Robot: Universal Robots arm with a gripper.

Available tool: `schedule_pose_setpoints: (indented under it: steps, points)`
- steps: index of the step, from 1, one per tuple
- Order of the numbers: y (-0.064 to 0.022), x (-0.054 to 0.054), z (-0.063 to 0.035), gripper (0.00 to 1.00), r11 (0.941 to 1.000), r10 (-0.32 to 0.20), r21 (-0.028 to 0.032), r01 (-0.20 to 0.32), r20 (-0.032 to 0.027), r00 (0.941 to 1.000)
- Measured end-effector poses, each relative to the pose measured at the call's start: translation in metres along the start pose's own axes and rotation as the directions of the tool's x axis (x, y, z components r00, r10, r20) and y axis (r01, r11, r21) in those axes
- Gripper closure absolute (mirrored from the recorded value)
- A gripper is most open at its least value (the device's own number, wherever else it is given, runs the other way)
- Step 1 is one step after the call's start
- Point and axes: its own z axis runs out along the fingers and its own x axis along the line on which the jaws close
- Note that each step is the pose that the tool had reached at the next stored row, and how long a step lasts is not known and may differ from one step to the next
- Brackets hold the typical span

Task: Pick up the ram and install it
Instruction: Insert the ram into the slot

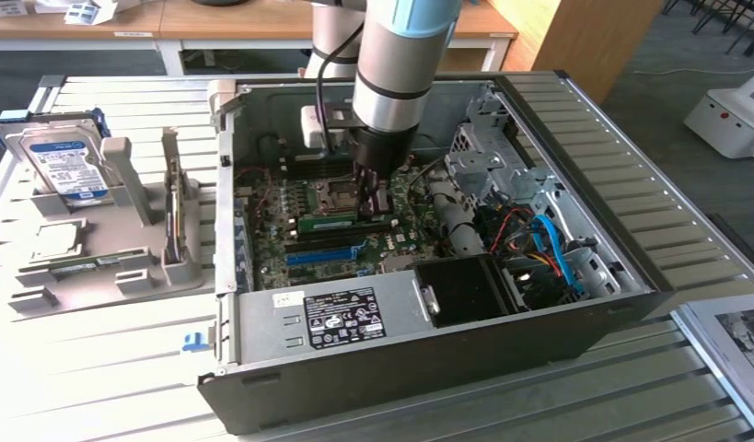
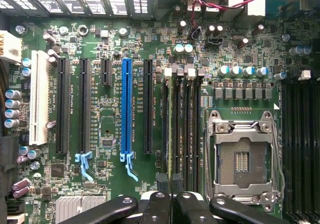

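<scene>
I am hanging inside the open computer case (image 1: 597, 175), its walls standing well clear of my arm. Over the motherboard (image 2: 107, 129), my gripper (image 2: 171, 200) is pinching the ram (image 2: 174, 124) edge-on along the memory slots, between the blue slot (image 2: 126, 108) and the processor socket (image 2: 242, 159), with neighbouring slots crowding close.

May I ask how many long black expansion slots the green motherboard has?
3 long black slots: two between the white plastic slot and the blue plastic slot, one between it and the memory slots.
</scene>
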Motion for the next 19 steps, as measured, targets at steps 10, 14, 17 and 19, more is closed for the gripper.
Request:
schedule_pose_setpoints:
  steps: [10,14,17,19]
  points:
    - [0.0001,0.0000,-0.0008,0.88,1.0000,-0.002,-0.0001,0.002,-0.0004,1.0000]
    - [0.0001,0.0000,-0.0008,0.88,1.0000,-0.005,-0.0003,0.005,-0.0007,1.0000]
    - [0.0000,0.0000,-0.0008,0.88,1.0000,-0.008,-0.0004,0.008,-0.0007,1.0000]
    - [0.0000,0.0000,-0.0008,0.88,1.0000,-0.009,-0.0005,0.009,-0.0008,1.0000]
